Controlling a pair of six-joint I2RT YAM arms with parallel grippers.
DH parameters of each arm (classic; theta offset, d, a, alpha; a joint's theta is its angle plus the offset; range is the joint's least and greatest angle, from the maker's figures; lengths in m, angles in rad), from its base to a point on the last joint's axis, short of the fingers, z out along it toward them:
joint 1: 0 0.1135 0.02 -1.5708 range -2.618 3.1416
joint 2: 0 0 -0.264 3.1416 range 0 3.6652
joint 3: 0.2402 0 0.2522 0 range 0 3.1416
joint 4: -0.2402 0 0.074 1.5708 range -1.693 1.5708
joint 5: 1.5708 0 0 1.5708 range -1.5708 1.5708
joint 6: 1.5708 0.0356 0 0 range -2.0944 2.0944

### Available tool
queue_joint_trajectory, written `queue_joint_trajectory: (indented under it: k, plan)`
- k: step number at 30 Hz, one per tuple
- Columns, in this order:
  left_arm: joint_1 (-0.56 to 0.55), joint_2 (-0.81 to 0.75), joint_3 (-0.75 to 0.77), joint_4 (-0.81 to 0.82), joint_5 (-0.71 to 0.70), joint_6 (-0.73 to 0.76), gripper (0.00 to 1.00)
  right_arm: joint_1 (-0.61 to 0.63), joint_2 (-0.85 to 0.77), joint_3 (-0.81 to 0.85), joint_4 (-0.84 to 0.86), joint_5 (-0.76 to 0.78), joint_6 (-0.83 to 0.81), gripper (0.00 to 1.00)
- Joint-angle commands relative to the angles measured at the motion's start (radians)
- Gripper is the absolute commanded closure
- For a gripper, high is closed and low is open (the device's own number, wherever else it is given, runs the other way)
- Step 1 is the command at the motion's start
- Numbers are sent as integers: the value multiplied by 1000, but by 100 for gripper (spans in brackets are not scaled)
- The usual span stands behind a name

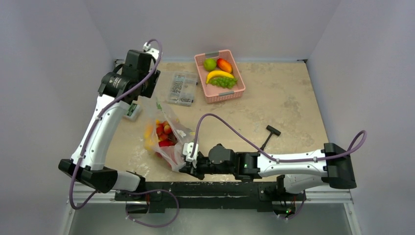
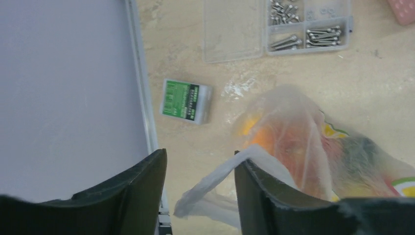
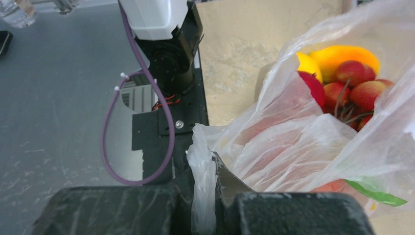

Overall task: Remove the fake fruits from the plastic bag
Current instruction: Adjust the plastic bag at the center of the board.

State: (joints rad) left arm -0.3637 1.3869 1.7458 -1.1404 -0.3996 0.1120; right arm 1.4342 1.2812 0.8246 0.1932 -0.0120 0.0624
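Here, right claw (image 3: 203, 171): pinched tight on a bunched fold of the plastic bag (image 3: 293, 137).
left claw (image 2: 199, 159): parted, a twisted strip of bag against one inner face, not clamped.
fake fruits (image 3: 352, 83): red, orange and yellow, heaped inside the bag.
bag position: on the surface (image 1: 284, 107), near edge, between both arms.

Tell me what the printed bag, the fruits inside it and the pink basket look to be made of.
The plastic bag looks like thin, soft, clear film: it crinkles, gleams and shows its contents. The fake fruits seem to be moulded plastic, smooth with shiny highlights, though the film partly veils them. The pink basket appears to be rigid plastic, fairly matte, evenly pink with a thin stiff rim.
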Motion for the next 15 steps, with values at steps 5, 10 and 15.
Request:
queue_joint_trajectory:
  k: [5, 10, 15]
  plan:
    - [25, -163, 43, -109, -113, -315, 0, 23, 1, -7, 52, 1, 84, 100]
    - [23, -416, -147, -125, -30, -486, 0, 24, 25, -5, 104, 10, 125, 100]
    - [23, -615, -364, -136, 95, -568, 1, 22, 25, -12, 148, 24, 163, 100]
